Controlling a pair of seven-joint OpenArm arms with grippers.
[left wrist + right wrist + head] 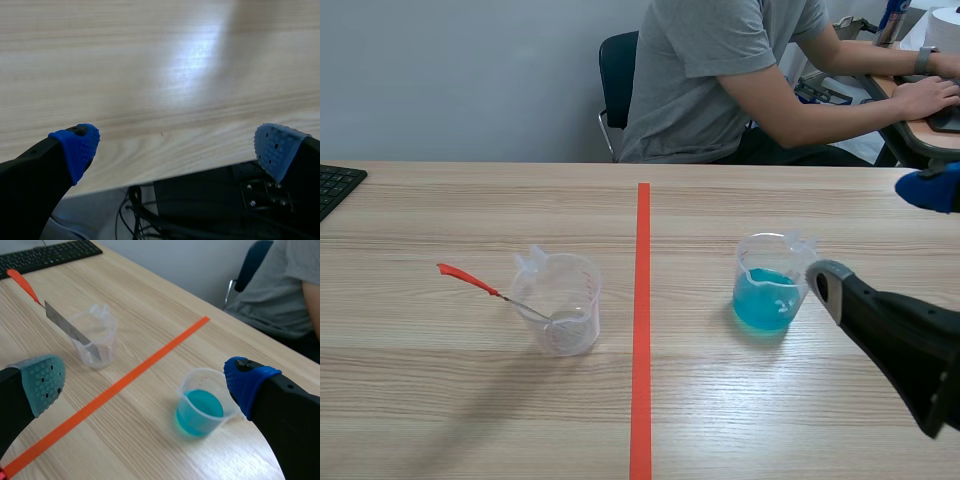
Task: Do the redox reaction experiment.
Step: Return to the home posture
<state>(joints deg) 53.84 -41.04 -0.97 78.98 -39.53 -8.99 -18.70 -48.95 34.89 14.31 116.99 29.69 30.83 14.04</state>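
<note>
A pale wood-grain tabletop [470, 400] runs toward a grey wall, split down the middle by an orange-red tape line. On the robot's right of that line stands a clear beaker of blue liquid [767, 295], upright and about half full. The right pincer [865, 232] is released, its fingers spread wide. The padded tips are well above the beaker's rim, not touching it. On the left of the line, well apart, stands an empty clear beaker [563, 305]. A spatula [470, 278] leans in it, metal blade down inside and red handle sticking out over the rim. The left pincer [175, 147] is also released, hanging over the tabletop's near edge. A black keyboard [335, 185] lies at the far left corner. Across the tabletop a person [720, 80] in a grey shirt sits on a dark chair [617, 70].
</note>
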